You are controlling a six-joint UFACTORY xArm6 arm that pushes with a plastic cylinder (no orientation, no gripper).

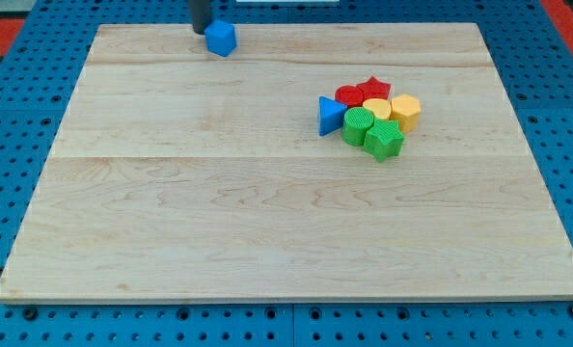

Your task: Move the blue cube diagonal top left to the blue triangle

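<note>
The blue cube [221, 38] sits near the board's top edge, left of centre. My tip [201, 30] stands just to the cube's left, touching or almost touching it. The blue triangle [331, 115] lies right of centre, at the left end of a cluster of blocks, well below and to the right of the cube.
The cluster beside the triangle holds a red cylinder [350, 95], a red star [373, 91], a yellow heart [377, 108], a yellow hexagon [406, 112], a green cylinder [358, 126] and a green star [384, 141]. The wooden board [267, 222] lies on a blue pegboard.
</note>
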